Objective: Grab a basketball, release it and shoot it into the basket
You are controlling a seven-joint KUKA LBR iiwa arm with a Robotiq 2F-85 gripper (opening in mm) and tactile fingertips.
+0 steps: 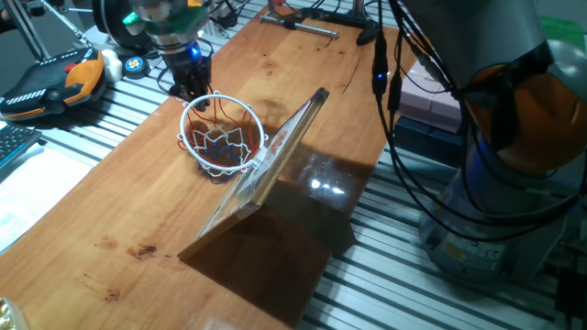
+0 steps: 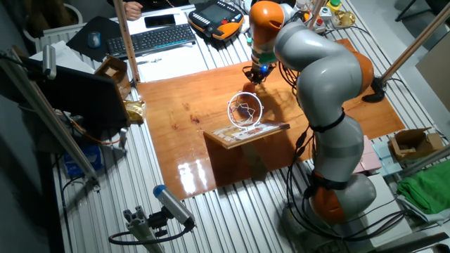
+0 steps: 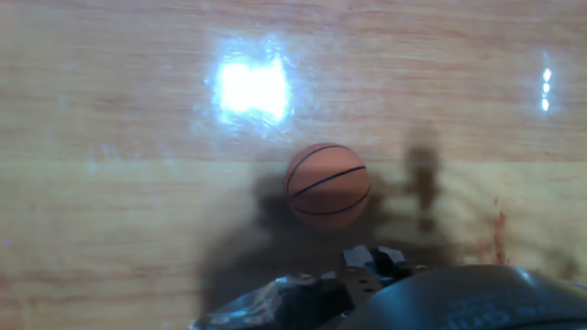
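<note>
The basketball (image 3: 327, 184), small and orange with dark seams, lies on the wooden table, seen from straight above in the hand view. Nothing grips it; only dark parts of the hand (image 3: 371, 268) show at the bottom edge. My gripper (image 1: 190, 82) hangs low over the table just behind the basket, and it also shows in the other fixed view (image 2: 254, 72). The basket's white wire rim (image 1: 223, 128) with red-and-white net is fixed to the tilted wooden backboard (image 1: 275, 160). The ball is visible in one fixed view. The finger gap does not show.
An orange-and-black gadget (image 1: 55, 78) lies off the table's left edge. A metal stand (image 1: 312, 27) and cables (image 1: 385, 73) are at the far end. A keyboard (image 2: 151, 39) and cardboard box (image 2: 112, 70) lie beyond the table. The arm's base (image 2: 337, 190) stands to the right.
</note>
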